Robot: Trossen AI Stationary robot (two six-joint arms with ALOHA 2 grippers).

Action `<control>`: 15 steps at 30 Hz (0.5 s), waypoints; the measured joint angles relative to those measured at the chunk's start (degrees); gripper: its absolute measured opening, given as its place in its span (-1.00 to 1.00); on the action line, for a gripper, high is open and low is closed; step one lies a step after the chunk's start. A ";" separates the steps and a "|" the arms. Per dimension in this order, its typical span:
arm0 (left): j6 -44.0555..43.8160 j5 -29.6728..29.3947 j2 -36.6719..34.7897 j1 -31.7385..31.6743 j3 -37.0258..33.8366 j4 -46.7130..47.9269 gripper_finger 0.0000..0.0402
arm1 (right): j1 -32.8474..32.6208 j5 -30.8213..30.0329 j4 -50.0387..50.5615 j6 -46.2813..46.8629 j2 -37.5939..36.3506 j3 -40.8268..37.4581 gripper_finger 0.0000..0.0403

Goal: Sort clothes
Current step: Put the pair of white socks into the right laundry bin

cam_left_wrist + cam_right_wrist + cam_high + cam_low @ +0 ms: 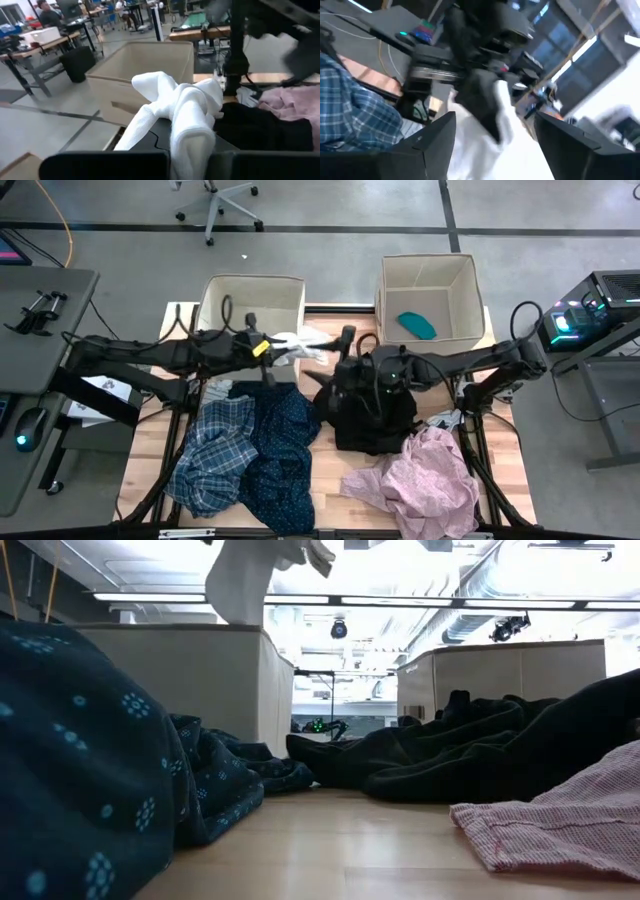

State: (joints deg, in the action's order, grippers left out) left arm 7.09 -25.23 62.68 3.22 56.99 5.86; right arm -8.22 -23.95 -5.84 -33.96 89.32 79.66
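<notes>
White sock fabric (185, 112), soft and bunched, is pinched between the tightly closed fingers of the left gripper (268, 348), which holds it in the air just in front of the left beige fabric box (252, 302); in the low view the sock hangs above that box's wall. Facing it from the other side, the right gripper (343, 343) stands with its fingers (432, 137) spread wide, holding nothing, the white sock lying between them but not clamped. Below both grippers on the pale wooden table (325, 462) lie a black garment (370, 415), a dark navy patterned shirt (282, 450), a blue-white plaid shirt (212, 455) and a pale pink garment (420, 480). A teal sock (417, 325) lies inside the right beige fabric box (428, 272).
</notes>
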 joint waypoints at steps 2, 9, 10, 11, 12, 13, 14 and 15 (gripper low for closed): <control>-0.02 1.58 1.24 0.16 0.00 -0.28 -0.98 | 1.23 0.43 1.30 3.67 0.20 -0.23 0.29; -0.02 2.71 4.13 0.72 0.00 -1.55 -0.98 | 5.29 6.79 3.89 13.44 1.66 -3.58 0.25; -0.02 2.71 4.36 0.72 0.00 -1.46 -0.98 | 5.64 7.92 3.95 14.50 2.16 -3.61 0.21; 0.00 2.71 4.57 0.71 0.00 -1.38 -0.98 | 5.93 8.75 3.93 15.35 2.82 -3.61 0.17; 0.00 2.73 4.84 0.72 0.00 -1.41 -0.98 | 6.16 9.18 3.95 15.81 3.45 -3.61 0.11; -0.01 2.73 4.97 0.72 0.00 -1.33 -0.98 | 6.31 9.25 3.95 15.94 4.16 -3.61 0.05; 0.00 2.79 5.07 0.72 -0.03 -1.09 -0.98 | 6.42 9.30 3.99 15.88 4.87 -3.61 -0.03; -0.02 2.90 5.24 0.72 -0.07 -1.02 -0.97 | 6.43 9.30 4.29 15.79 5.44 -3.61 -0.11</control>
State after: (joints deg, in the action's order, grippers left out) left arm 7.08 -22.33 67.92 3.95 56.93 4.85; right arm -1.79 -14.66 -1.55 -18.17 94.76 76.05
